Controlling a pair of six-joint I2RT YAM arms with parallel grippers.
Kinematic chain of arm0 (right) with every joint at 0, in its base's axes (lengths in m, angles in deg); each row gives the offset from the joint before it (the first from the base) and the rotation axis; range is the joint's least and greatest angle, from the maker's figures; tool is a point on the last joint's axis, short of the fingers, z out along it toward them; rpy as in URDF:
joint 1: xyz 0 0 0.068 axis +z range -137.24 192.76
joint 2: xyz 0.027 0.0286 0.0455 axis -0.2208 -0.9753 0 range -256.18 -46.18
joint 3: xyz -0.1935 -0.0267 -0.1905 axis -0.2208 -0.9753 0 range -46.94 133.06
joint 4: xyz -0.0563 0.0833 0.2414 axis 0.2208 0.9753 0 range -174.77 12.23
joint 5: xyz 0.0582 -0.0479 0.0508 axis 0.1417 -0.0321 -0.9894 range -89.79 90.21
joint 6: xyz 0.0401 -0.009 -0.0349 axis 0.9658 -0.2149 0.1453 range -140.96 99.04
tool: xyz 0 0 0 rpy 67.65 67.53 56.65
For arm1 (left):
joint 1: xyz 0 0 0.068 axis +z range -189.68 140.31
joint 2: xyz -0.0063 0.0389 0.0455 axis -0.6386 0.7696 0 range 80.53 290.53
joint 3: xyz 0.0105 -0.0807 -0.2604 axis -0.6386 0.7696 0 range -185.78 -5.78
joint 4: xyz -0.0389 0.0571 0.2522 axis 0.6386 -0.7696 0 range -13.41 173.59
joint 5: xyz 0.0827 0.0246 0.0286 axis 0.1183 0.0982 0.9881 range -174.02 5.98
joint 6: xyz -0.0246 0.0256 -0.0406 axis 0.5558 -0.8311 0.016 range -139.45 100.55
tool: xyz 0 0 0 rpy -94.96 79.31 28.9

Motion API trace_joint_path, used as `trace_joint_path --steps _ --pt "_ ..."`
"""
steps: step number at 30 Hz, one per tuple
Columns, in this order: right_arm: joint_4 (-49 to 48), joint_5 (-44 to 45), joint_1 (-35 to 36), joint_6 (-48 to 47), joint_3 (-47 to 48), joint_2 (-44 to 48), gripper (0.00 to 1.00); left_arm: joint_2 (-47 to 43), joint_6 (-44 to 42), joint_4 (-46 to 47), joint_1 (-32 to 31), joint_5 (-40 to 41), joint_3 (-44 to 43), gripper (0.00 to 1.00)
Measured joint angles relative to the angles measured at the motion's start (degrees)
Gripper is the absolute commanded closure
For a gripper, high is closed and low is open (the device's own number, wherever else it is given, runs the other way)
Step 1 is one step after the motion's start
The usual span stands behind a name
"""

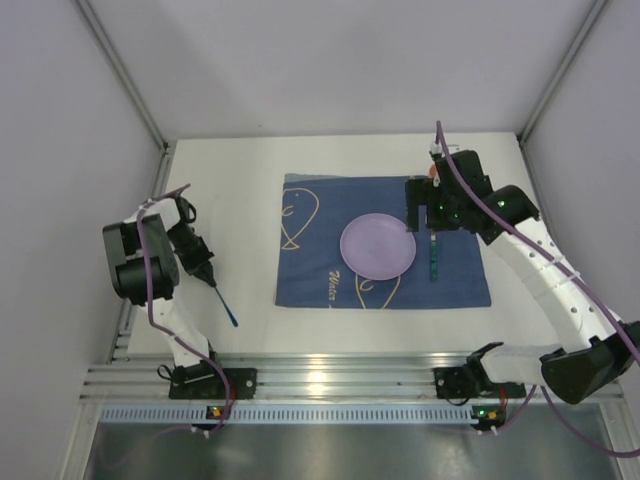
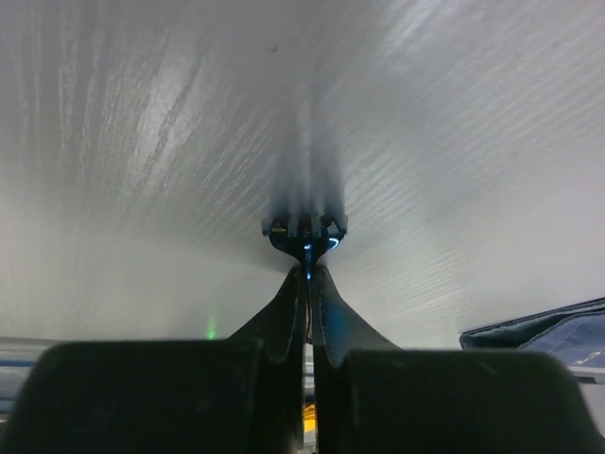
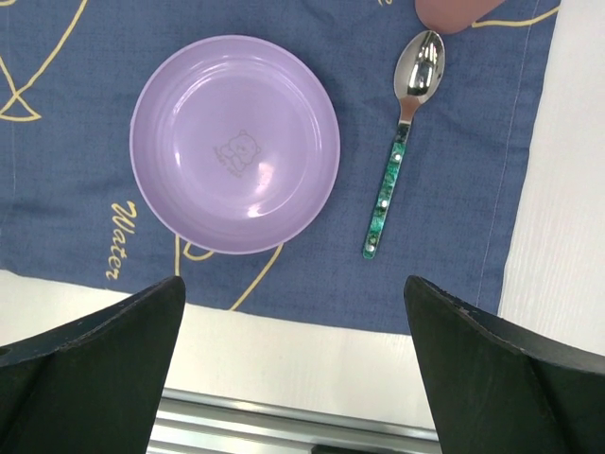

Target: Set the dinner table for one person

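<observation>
Counting across the counter, we find one cloth bearing one plate and one spoon. Our left hand is clenched on one fork; our right hand hangs spread wide.

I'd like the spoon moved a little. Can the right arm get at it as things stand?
Probably yes. The right gripper hangs over the cloth with its jaws open, and the spoon lies flat on it, apart from the plate, with nothing over it.
</observation>
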State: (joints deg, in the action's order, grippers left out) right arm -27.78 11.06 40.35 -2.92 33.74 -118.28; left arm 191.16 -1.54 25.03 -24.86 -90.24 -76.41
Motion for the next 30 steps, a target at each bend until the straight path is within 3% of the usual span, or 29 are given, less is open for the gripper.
trace_joint_path --steps 6,14,21,30 --pt "0.5 0.0 0.0 0.0 0.4 -0.3 0.00 -0.2 -0.9 5.6 -4.3 1.0 -5.4 1.00" --pt "1.4 0.0 0.0 -1.0 4.8 -4.5 0.00 -0.1 -1.9 12.9 -22.0 -0.2 -28.5 1.00" --pt "1.5 0.0 0.0 -2.1 7.4 -5.9 0.00 3.7 0.2 14.4 -33.7 -6.3 -30.0 1.00" --pt "1.6 0.1 0.0 -3.0 7.3 -5.9 0.00 16.1 3.4 12.1 -38.9 -5.6 -30.7 1.00"
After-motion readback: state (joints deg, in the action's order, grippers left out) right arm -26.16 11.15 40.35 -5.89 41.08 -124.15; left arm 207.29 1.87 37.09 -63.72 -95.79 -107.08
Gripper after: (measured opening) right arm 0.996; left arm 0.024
